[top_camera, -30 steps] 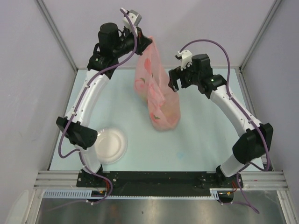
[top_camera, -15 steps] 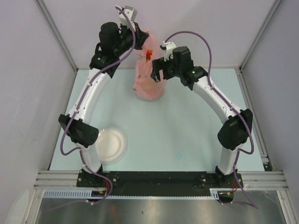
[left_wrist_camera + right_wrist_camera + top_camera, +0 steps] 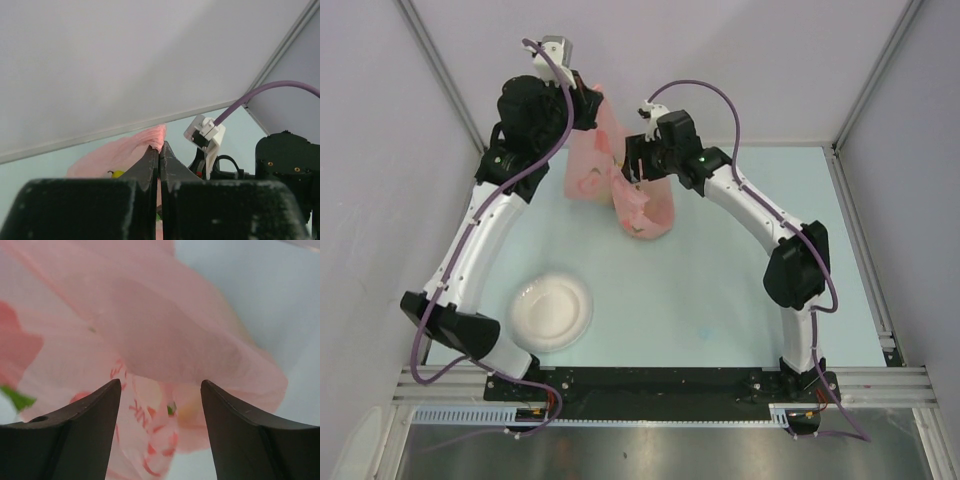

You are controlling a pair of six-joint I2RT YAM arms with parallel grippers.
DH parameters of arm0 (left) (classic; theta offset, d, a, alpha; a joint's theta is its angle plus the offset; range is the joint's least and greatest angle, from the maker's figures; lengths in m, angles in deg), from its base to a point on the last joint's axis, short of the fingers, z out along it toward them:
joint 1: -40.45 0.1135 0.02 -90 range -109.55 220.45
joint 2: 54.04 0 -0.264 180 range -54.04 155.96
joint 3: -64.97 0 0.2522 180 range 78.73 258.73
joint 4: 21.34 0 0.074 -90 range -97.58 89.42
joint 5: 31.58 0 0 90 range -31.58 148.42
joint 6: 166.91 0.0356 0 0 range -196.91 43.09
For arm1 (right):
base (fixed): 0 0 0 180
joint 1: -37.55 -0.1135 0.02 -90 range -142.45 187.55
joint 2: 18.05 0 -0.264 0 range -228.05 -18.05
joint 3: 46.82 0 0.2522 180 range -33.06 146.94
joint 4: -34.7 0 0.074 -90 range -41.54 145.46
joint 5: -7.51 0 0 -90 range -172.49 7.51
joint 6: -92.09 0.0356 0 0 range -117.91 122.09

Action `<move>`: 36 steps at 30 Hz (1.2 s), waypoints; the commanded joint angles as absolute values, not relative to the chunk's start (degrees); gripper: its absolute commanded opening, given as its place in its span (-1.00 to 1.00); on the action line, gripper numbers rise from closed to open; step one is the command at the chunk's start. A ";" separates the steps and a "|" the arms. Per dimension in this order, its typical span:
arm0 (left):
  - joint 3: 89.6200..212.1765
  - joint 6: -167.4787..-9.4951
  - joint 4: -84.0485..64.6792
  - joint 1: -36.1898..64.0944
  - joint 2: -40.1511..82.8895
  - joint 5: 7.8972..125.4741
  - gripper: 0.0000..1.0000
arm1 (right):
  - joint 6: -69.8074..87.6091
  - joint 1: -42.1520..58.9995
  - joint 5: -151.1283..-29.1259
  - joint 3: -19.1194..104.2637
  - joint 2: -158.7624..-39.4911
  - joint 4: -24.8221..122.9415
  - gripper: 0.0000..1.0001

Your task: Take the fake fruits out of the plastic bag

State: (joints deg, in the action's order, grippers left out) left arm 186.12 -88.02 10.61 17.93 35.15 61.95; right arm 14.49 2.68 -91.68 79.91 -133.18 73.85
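Overhead, the thin, crinkly, translucent pink plastic bag (image 3: 645, 215) hangs lifted above the pale blue-green table (image 3: 720, 270), toward 12 o'clock of the surface, near the back wall. Its lower end sags toward 6 o'clock, and I cannot tell whether it touches the table. The left gripper (image 3: 159, 150) sits at the bag's 11 o'clock end. In the left wrist view its two dark fingers are pressed flat together, and a fold of pink film is pinched between the tips and rises just above them. The right gripper (image 3: 160, 385) reaches in from the bag's 3 o'clock side at about mid-height. In its own camera both dark fingers stand spread, with the film bulging directly ahead of the tips and filling nearly the whole view. No film is visibly caught between the pads. As for contents, a small glossy yellow-green fake fruit (image 3: 117, 174) with a dark stem peeks out at the bag's lower edge, at 9 o'clock of the closed fingers. Through the film in the right wrist view there is a red patch with a green fringe at 9 o'clock and red lettering near 6 o'clock. Whether the patch is fruit or print I cannot tell. No fruit lies on the table. A round white plate (image 3: 552, 312) rests at 7 o'clock of the table, well apart from the bag and close to the left arm's lower link.
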 commanded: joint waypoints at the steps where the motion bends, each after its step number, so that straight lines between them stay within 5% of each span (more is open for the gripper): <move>1: 181.23 -88.51 9.12 18.21 29.65 56.58 -1.00 | 19.13 3.01 -95.66 83.83 -133.45 70.88 0.33; 8: 172.52 -86.49 9.91 18.74 24.12 52.72 -1.00 | 16.87 3.45 -98.66 84.18 -132.05 70.53 -0.05; 15: 152.93 -80.18 14.47 21.55 9.28 50.16 -1.00 | 7.28 0.73 -102.42 79.72 -130.19 74.65 0.22; 19: 141.78 -77.00 18.34 21.56 2.05 50.60 -1.00 | 2.27 -0.33 -104.81 70.23 -126.69 74.57 0.53; 30: 129.89 -74.97 16.77 21.56 -3.59 51.21 -0.99 | -2.93 -0.51 -105.60 58.61 -118.26 75.63 0.39; 36: 129.70 -76.38 15.98 21.56 -3.50 53.85 -1.00 | 7.26 0.02 -104.46 68.79 -124.38 72.55 0.64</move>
State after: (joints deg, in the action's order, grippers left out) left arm 129.08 -76.39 18.59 21.36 -2.53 51.79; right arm 0.81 -0.21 -104.97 61.33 -123.47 78.00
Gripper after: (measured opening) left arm 0.006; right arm 0.791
